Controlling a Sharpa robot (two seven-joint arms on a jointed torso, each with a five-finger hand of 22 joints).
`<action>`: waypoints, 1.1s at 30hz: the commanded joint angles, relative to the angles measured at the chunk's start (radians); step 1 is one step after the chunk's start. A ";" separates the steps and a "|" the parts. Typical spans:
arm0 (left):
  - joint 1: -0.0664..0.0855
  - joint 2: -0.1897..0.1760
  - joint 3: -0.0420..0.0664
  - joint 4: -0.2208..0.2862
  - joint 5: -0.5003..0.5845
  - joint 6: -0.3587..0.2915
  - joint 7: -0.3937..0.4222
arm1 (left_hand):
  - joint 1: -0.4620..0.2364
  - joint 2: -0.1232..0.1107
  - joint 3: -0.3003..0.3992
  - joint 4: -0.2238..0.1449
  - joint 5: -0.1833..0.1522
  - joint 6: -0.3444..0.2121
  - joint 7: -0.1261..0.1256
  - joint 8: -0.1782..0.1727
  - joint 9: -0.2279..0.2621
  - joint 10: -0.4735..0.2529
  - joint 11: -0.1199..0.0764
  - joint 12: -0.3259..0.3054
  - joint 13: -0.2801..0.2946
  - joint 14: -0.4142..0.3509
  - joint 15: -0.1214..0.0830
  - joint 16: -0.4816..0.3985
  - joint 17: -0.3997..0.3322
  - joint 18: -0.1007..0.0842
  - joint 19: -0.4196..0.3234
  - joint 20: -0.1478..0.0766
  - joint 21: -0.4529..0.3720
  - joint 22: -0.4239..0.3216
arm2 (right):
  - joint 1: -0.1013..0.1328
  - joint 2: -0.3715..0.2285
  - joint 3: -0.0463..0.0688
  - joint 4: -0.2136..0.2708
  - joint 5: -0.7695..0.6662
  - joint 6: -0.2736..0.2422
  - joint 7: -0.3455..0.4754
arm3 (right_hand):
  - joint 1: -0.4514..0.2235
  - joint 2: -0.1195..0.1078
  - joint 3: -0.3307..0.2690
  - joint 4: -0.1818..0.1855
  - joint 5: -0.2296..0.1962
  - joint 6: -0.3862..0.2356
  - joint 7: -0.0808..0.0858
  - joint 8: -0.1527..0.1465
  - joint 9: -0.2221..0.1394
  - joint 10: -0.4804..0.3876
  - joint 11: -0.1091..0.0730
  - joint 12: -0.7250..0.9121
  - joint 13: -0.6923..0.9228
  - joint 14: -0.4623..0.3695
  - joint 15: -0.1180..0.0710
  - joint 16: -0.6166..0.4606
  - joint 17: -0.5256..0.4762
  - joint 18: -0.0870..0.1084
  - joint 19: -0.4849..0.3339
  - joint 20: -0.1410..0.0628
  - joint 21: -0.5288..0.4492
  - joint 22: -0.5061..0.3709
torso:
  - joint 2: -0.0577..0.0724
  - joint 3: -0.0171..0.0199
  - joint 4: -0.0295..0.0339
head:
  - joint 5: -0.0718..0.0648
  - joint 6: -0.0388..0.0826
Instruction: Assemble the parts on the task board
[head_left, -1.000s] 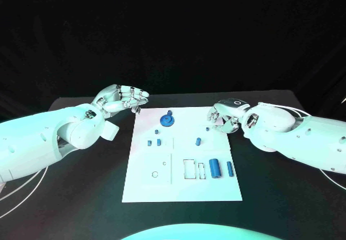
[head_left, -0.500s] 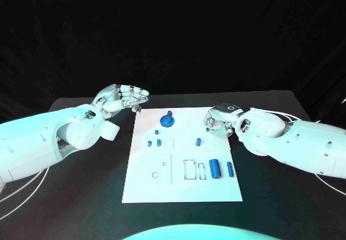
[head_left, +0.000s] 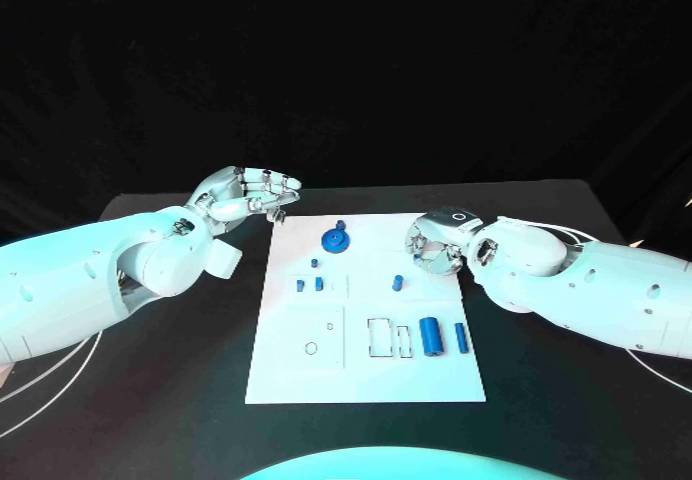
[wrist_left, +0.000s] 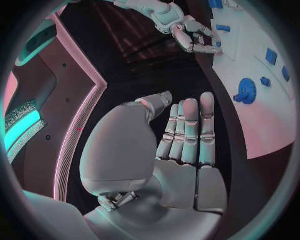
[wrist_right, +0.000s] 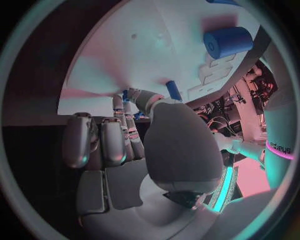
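So the right hand (head_left: 437, 243) has barely moved over the last second, still hanging over the right edge of the task board (head_left: 296, 375), about level with the far half of the board. The left hand (head_left: 248, 195) hasn't budged, and no part has shifted either.

Going near to far on what we're seeing: the near strip of the board is bare white. Just past it, towards the right edge, a fat blue cylinder (head_left: 430, 336) is lying flat with a thinner blue pin (head_left: 462, 337) beside it, next to a couple of rectangular cut-outs. Neither looks seated in anything, so we're counting those as still to do. Around the middle, two small blue pegs (head_left: 309, 284) are standing side by side left of centre, and another short blue peg (head_left: 397, 283) is sitting right of centre, close to the right hand's fingertips. Near the far edge there's a blue gear (head_left: 333, 241) with a small blue piece just beyond it.

Hands: the right one has its fingers curled inward and we're seeing a small blue piece between its thumb and fingertips. The left is hovering off the far left corner, fingers held close together and bent over, holding nothing.

Our guess is it's early days, most parts still loose, with the right hand probably closing on the smaller blue piece beyond that short peg.
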 joint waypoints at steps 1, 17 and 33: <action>0.001 0.002 0.001 0.001 0.009 0.019 0.009 | 0.001 0.007 -0.005 -0.002 0.000 0.000 0.000 0.001 0.002 -0.009 0.000 -0.003 -0.001 -0.005 0.001 -0.006 -0.001 0.007 0.000 0.002 -0.006 -0.001 | -0.014 0.002 -0.009 -0.002 -0.010 0.063 -0.010 | 0.011 0.016 0.014 -0.007 -0.011 0.016 -0.002 0.009 0.007 0.019 -0.007 0.007 0.007 0.057 -0.011 0.007 0.001 -0.013 0.008 -0.004 0.012 0.011 | 0.000 0.0001 -0.0006 | 0.002 -0.002; 0.001 0.001 0.001 0.001 0.000 0.020 0.001 | 0.002 0.007 -0.005 -0.002 0.000 0.000 0.000 0.001 0.002 -0.009 0.000 -0.003 -0.001 -0.004 0.001 -0.006 -0.001 0.007 0.001 0.002 -0.006 -0.002 | -0.020 0.002 -0.009 0.005 -0.097 0.072 -0.078 | 0.037 0.042 0.051 -0.062 -0.024 0.043 -0.009 0.032 0.035 0.066 -0.020 0.003 0.017 0.051 -0.024 0.023 -0.005 -0.019 0.015 -0.010 0.047 0.049 | 0.000 -0.0001 -0.0003 | 0.002 -0.008; 0.001 0.000 0.001 0.000 -0.006 0.009 0.003 | 0.003 0.008 -0.006 -0.003 0.000 0.001 0.001 0.001 0.002 -0.009 0.000 -0.003 -0.001 -0.003 0.001 -0.005 -0.001 0.007 0.002 0.002 -0.007 -0.002 | -0.022 -0.012 -0.008 0.045 -0.150 -0.062 -0.117 | 0.033 0.045 0.096 -0.099 -0.055 0.062 -0.015 0.042 0.051 0.104 -0.028 0.004 0.029 0.048 -0.032 0.028 -0.018 -0.025 0.025 -0.017 0.080 0.082 | 0.000 -0.0001 -0.0015 | 0.003 -0.010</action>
